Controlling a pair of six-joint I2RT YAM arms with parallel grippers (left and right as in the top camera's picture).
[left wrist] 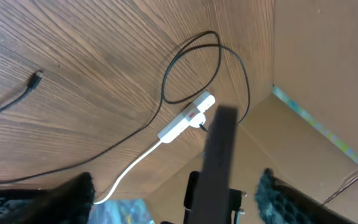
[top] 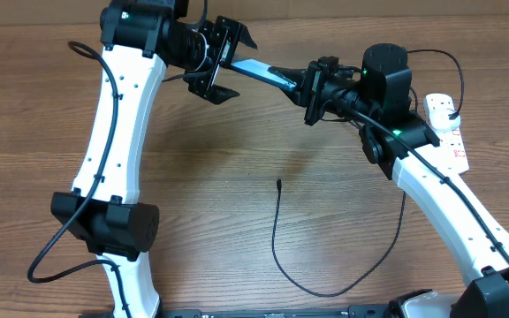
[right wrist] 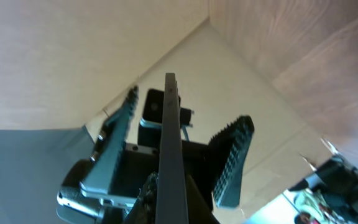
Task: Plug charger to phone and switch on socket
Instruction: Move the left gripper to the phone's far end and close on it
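Note:
The phone, slim with a lit light-blue screen, is held in the air at the back of the table. My right gripper is shut on its right end; the right wrist view shows it edge-on. My left gripper is open, its jaws either side of the phone's left end without touching it. The charger's connector tip lies loose on the table, and its black cable loops round to the socket, a white power strip at the right.
The strip's white cord runs off along the table. A cardboard wall stands behind the table. The cable's loop lies beside the strip.

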